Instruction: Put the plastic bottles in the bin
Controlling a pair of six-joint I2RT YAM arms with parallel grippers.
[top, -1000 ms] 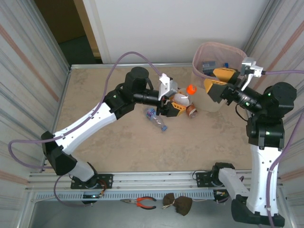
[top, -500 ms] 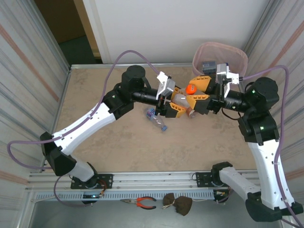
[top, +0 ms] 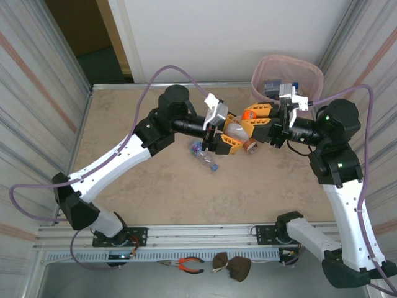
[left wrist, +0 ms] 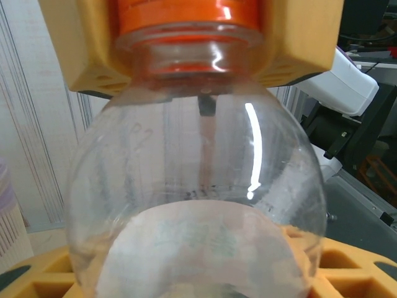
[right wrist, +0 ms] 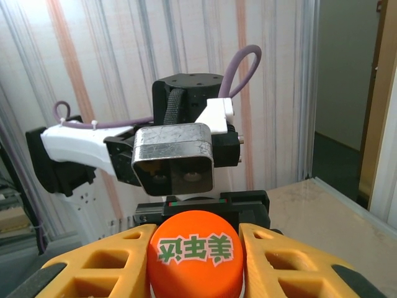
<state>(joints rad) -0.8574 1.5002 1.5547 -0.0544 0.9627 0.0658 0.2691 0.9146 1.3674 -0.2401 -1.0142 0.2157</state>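
Clear, orange-capped bottle (top: 236, 130), apparently off the table, near pink bin (top: 290, 58).

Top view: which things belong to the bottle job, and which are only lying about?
Job: orange-capped bottle, blue-capped bottle on the table, pink bin.
Lying about: red-handled pliers and a brown lump beside them, at the near edge.

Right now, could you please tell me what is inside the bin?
A blue-grey object lies in the bin; I cannot identify it. The right arm covers the near part.
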